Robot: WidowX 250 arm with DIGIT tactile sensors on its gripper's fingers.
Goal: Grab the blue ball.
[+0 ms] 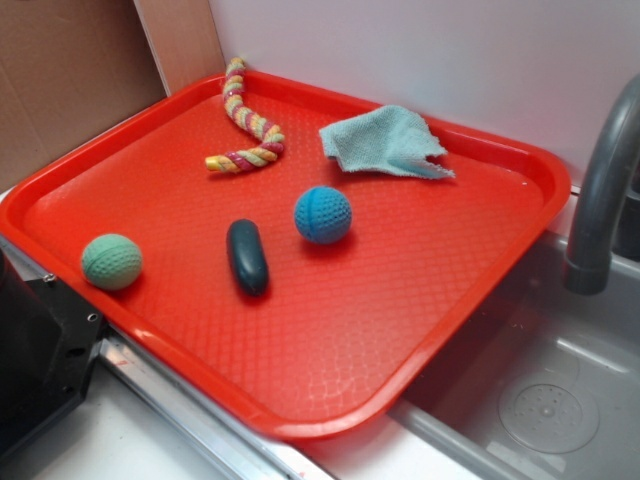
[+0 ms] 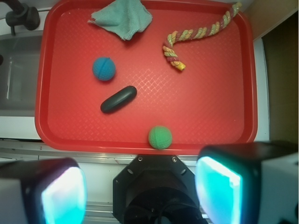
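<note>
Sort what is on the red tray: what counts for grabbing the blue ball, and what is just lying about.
For the job:
- small bright blue ribbed ball
- gripper, open, well short of the ball

Lying about:
- pale green textured ball
- dark navy oblong capsule, close beside the blue ball
- crumpled light teal cloth
- twisted pink-and-yellow rope
- red plastic tray, merely holding everything

Bright, even light — soft shadows, mild glare on the red tray, blurred pincer pads.
</note>
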